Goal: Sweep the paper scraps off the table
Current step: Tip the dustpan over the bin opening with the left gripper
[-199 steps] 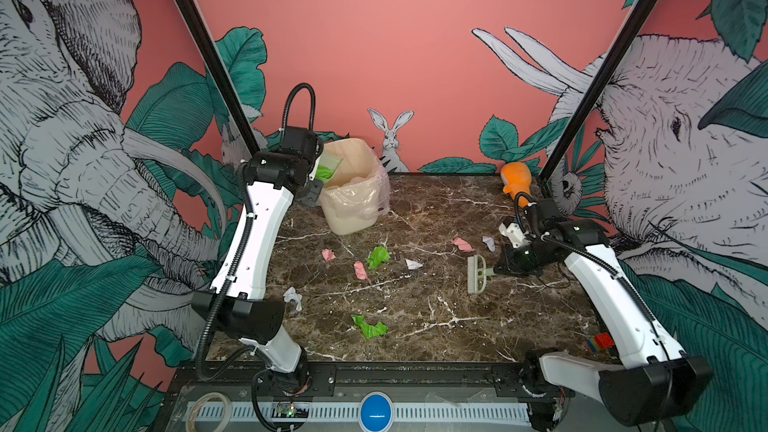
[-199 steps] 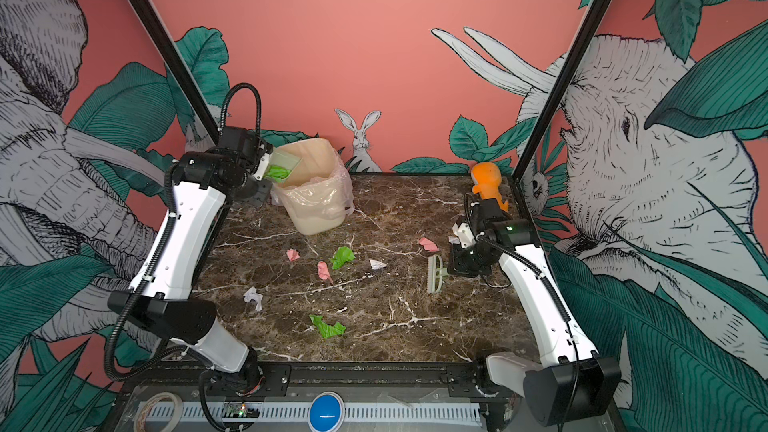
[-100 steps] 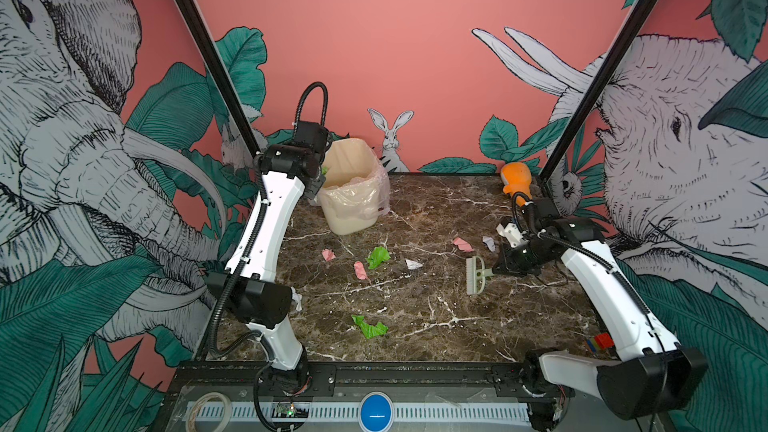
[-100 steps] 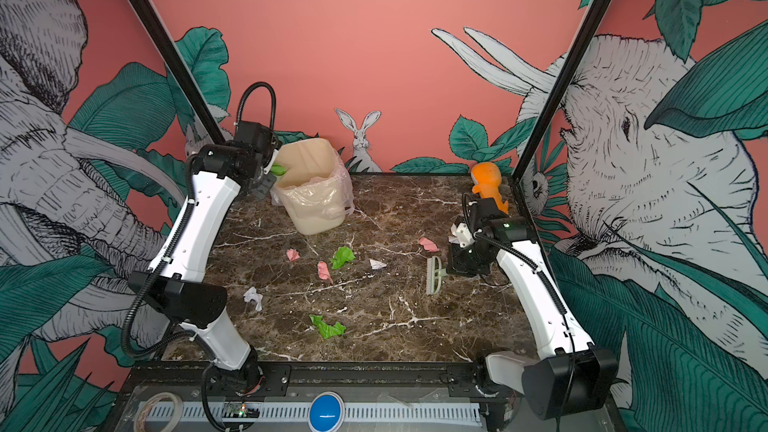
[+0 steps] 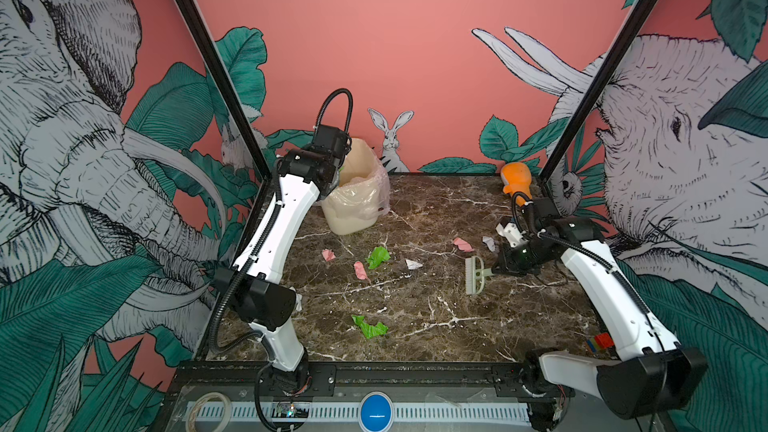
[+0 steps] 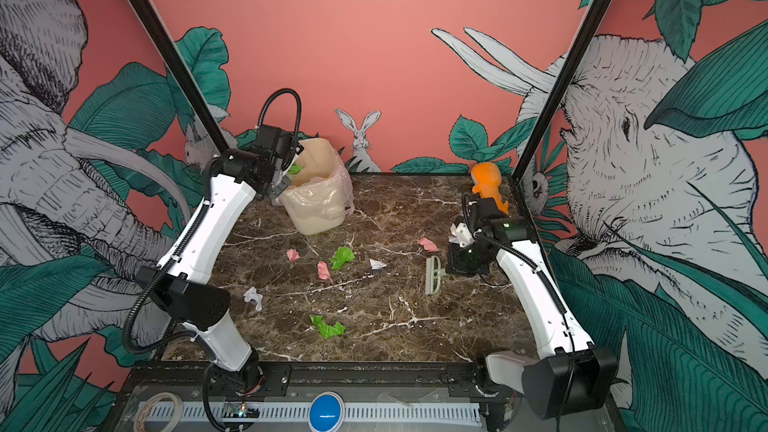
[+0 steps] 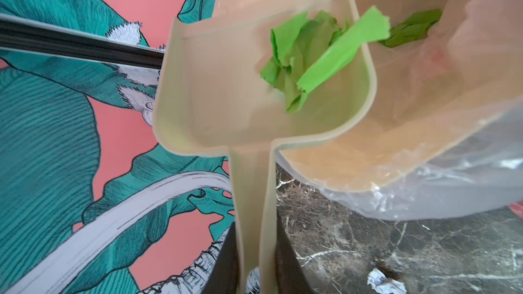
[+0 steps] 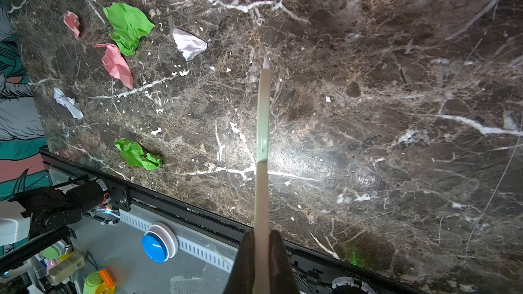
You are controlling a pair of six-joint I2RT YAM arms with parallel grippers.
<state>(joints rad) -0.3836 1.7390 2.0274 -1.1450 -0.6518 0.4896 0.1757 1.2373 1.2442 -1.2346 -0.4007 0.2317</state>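
Observation:
Paper scraps lie across the table [image 5: 457, 326]: green ones [image 5: 377, 256] [image 5: 370, 328], pink ones [image 5: 360, 270] [image 5: 462, 244] and white ones [image 5: 413, 263]. At the back left, my left gripper [image 7: 253, 255] is shut on the handle of the pale dustpan [image 7: 215, 86]. The dustpan is tilted over the bin's rim [image 7: 353, 159], with a green scrap [image 7: 311, 57] at its lip. Another green scrap [image 7: 410, 28] lies inside the bin. My right gripper [image 8: 261, 250] is shut on the brush [image 5: 473, 275], which hangs just above the table at the right.
The bag-lined bin [image 5: 353, 209] stands at the back left. An orange carrot-shaped toy [image 5: 515, 178] sits in the back right corner. A white scrap [image 6: 253, 297] lies by my left arm's elbow. The black frame [image 5: 415, 367] edges the front.
My left arm has carried the dustpan rightward to the bin and tipped it over the rim. The right arm and brush have barely moved.

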